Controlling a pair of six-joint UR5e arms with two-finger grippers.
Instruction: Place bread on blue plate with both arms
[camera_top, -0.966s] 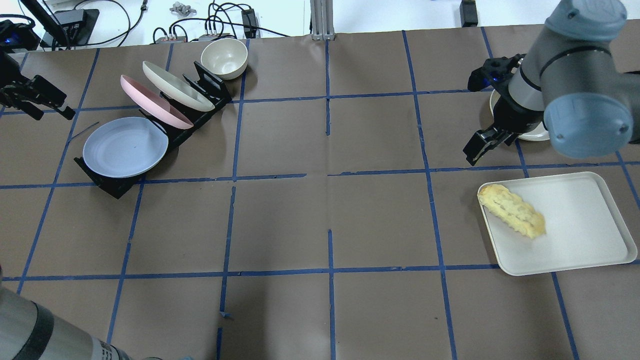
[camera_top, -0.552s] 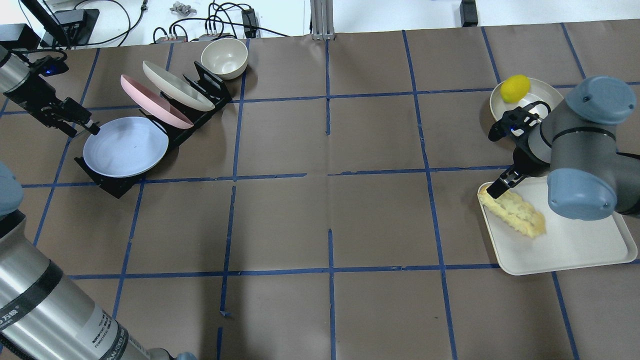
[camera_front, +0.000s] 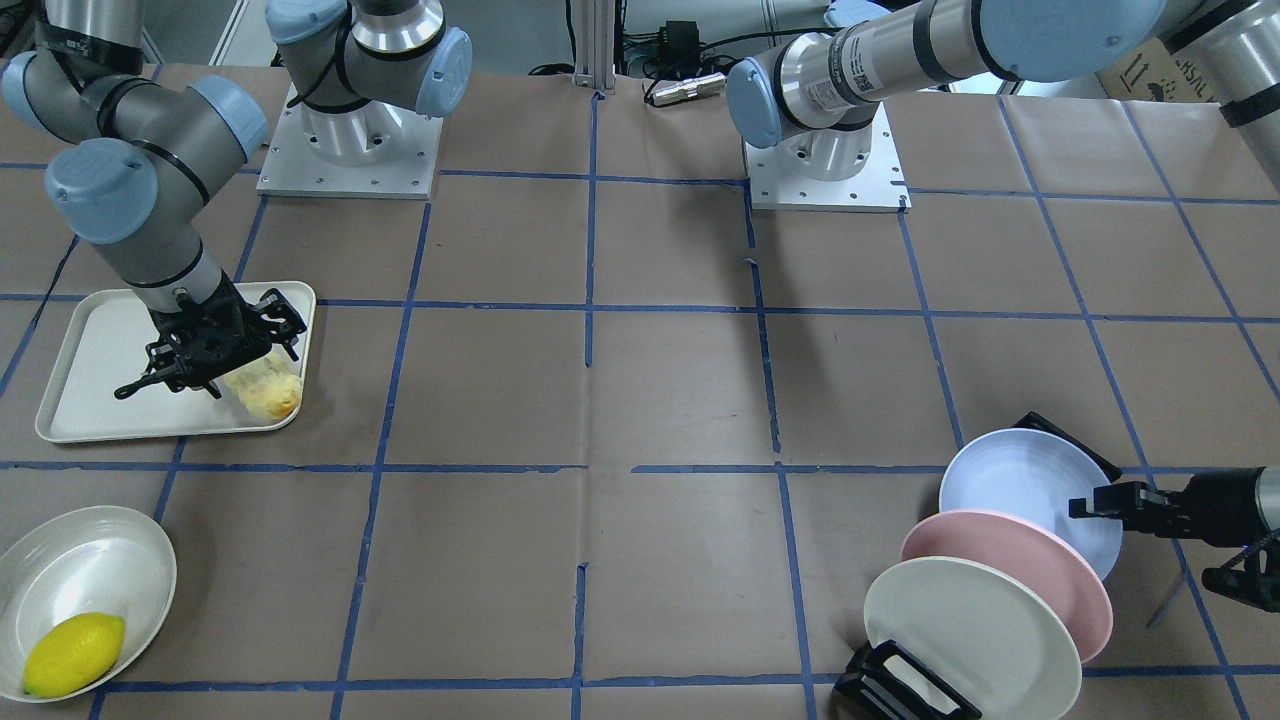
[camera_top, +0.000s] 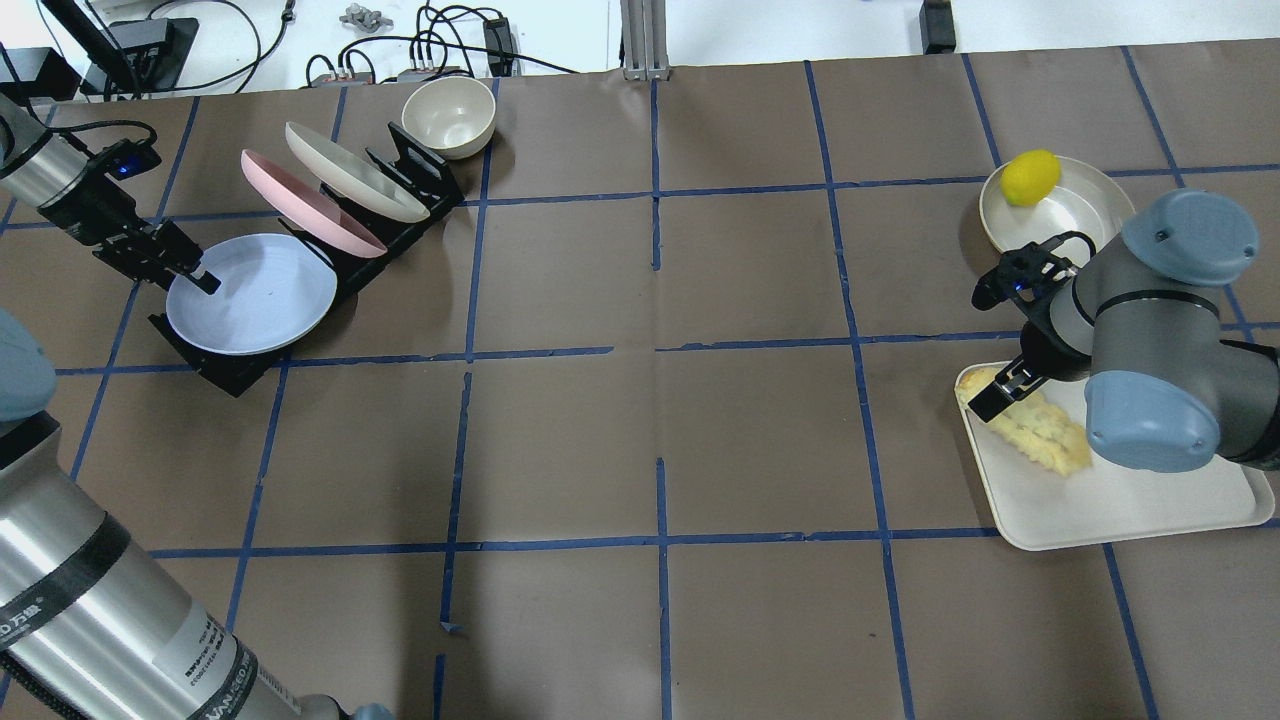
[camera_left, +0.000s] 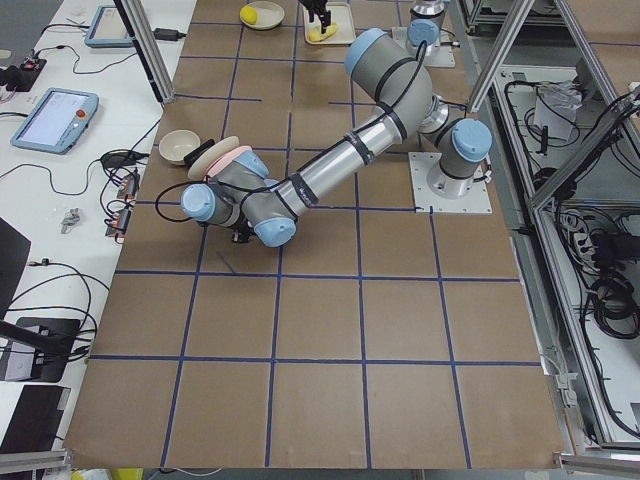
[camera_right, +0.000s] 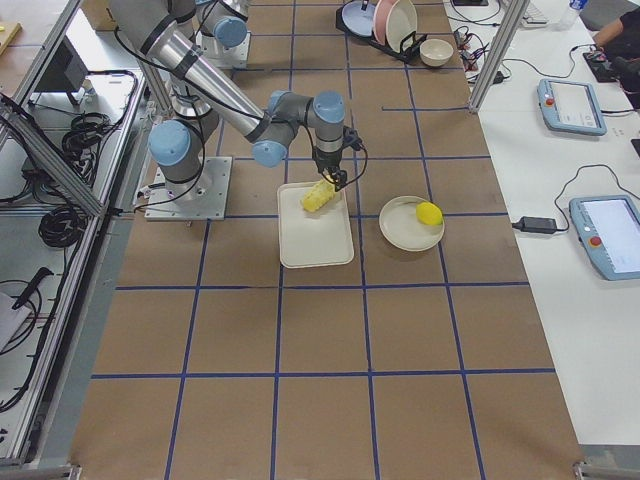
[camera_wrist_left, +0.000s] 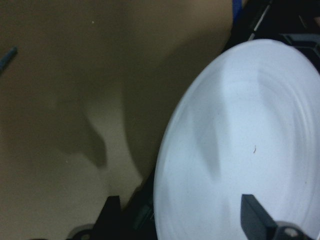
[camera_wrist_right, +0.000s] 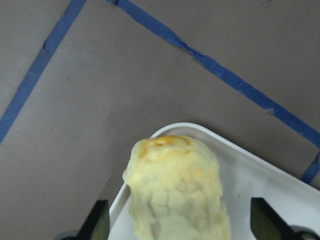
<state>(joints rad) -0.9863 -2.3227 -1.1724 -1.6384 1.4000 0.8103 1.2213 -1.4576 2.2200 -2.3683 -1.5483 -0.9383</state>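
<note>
Two robot arms work opposite ends of a brown-papered table (camera_top: 660, 400) gridded with blue tape. On the robot's right side, the bread (camera_top: 1035, 432) lies on a cream tray (camera_top: 1150, 500). Its golden-brown end is tucked into the tray corner that faces the table's middle, away from the robot. The right pincer (camera_top: 995, 398) is down over that end, its fingers parted and standing on either side of the loaf. The right wrist view shows a gap between each finger and the crust, so nothing is gripped. Just beyond the tray, a yellow lemon (camera_top: 1031, 177) sits at the rim of a shallow cream dish (camera_top: 1095, 215).

At the robot's left end, the blue plate (camera_top: 255, 295) leans tilted in the front slot of a black rack (camera_top: 235, 372). A pink plate (camera_top: 305, 205) and a cream-white plate (camera_top: 350, 172) lean in the slots behind it, and a small cream bowl (camera_top: 448, 115) stands on the table just past the rack. The left pincer (camera_top: 195, 278) is at the blue plate's outer rim. The left wrist view shows its fingers spread, one over the plate's face and the other beyond the rim, with the edge running between them. Whether either finger touches the plate cannot be told.
</note>
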